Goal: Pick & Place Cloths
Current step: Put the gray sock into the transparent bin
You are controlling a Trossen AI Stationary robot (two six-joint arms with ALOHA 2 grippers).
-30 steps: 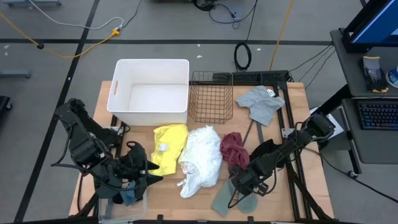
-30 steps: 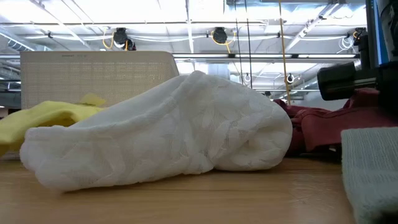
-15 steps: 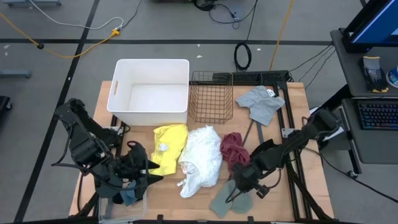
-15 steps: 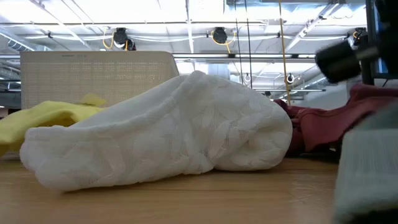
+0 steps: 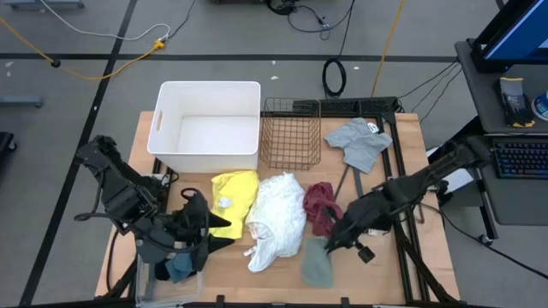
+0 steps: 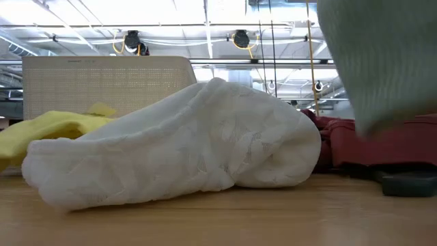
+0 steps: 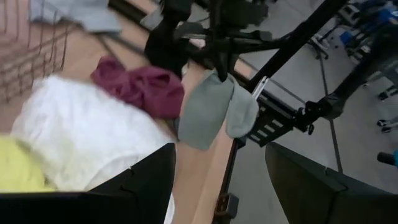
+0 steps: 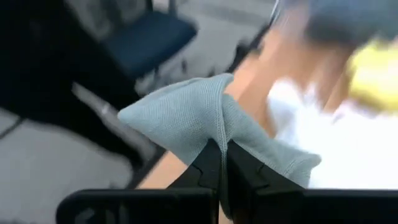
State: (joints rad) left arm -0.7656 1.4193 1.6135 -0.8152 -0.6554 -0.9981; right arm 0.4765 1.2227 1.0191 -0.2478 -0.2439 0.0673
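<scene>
The right gripper [image 5: 329,244], lower right of centre in the high view, has its jaws pinched on a fold of the sage green cloth [image 5: 317,263], so the fabric hangs free below it, clear of the table [image 5: 411,137], likely for carrying to the white bin [image 5: 208,126] at upper left. The left gripper [image 5: 224,233] waits at lower left, jaws apart over nothing. The white cloth [image 5: 278,218], yellow cloth [image 5: 234,201] and maroon cloth [image 5: 319,204] lie mid-table.

Bin [image 5: 209,125] at table's back left, wire basket [image 5: 290,133] just right of it. Three cloths [image 5: 276,214] in a row in front; another cloth [image 5: 360,142] back right
</scene>
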